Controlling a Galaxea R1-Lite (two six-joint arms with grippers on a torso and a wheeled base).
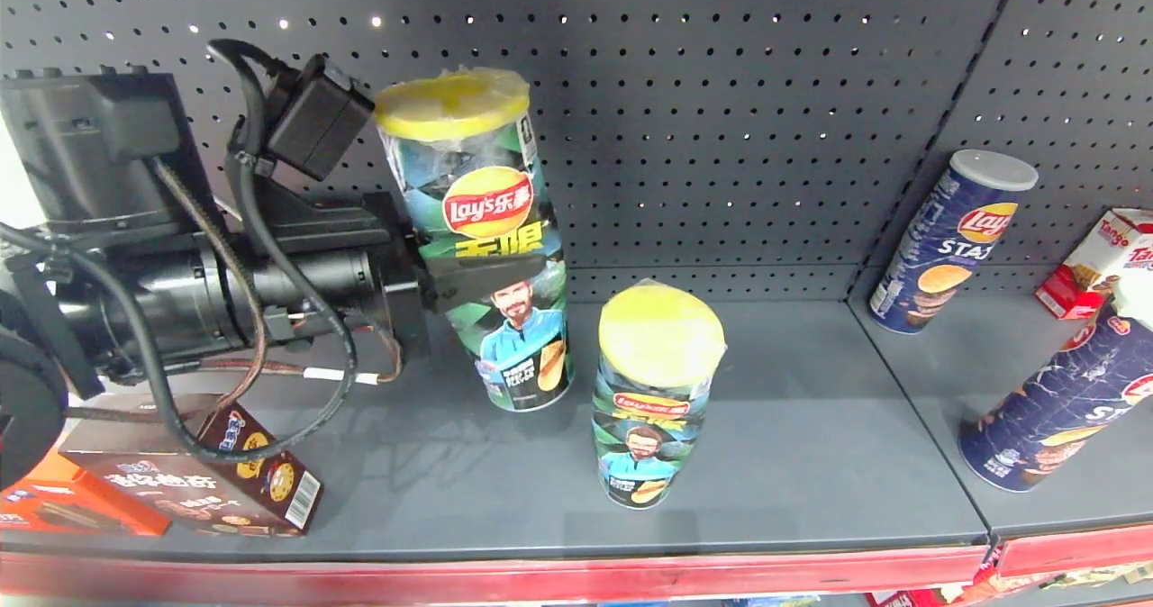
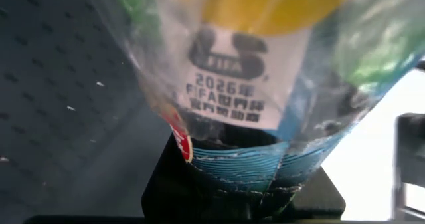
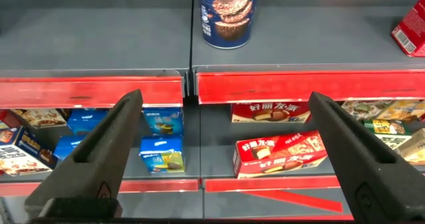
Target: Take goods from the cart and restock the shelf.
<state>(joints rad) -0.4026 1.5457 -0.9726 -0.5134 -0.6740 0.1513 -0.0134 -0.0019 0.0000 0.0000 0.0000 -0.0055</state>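
Placing step: my left gripper [image 1: 477,278] clamps the can [image 1: 486,202], centre-left of the frame, base still above the shelf [image 1: 811,427] (slightly tilted). Next, I'd judge: settle it upright, release; my right gripper [image 3: 226,96] gapes wide.

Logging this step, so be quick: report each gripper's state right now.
Left gripper: shut on the yellow-lidded green chip can, held slightly tilted.
Right gripper: open, holding nothing.
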